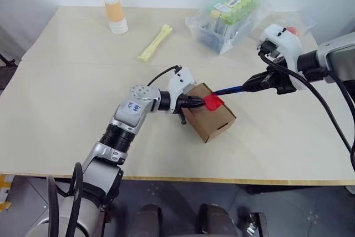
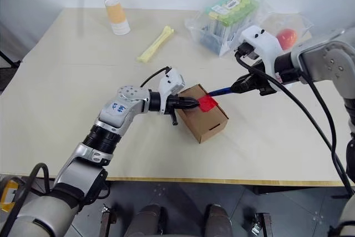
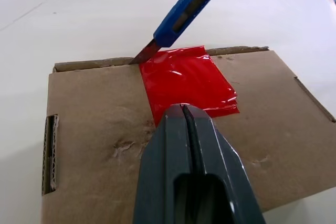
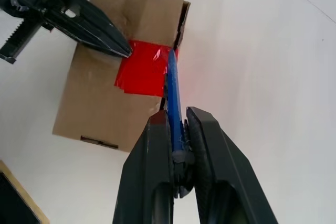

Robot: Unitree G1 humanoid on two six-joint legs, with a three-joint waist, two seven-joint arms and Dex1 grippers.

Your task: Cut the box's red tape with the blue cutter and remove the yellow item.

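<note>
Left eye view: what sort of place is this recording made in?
Probably a robot test bench, not a home or shop: a plain pale table holding staged props, namely a taped box, a bone-shaped stick and a clear plastic container of tubes, against a bare wall.

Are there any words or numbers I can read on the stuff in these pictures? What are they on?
No text here can be read for sure.
Left arm sticker: blue marks, too blurred to read.
Clear container label: white label with print, too small to read.
Cup: orange band, no words visible.
Box, red tape, blue cutter: no writing visible.
</note>
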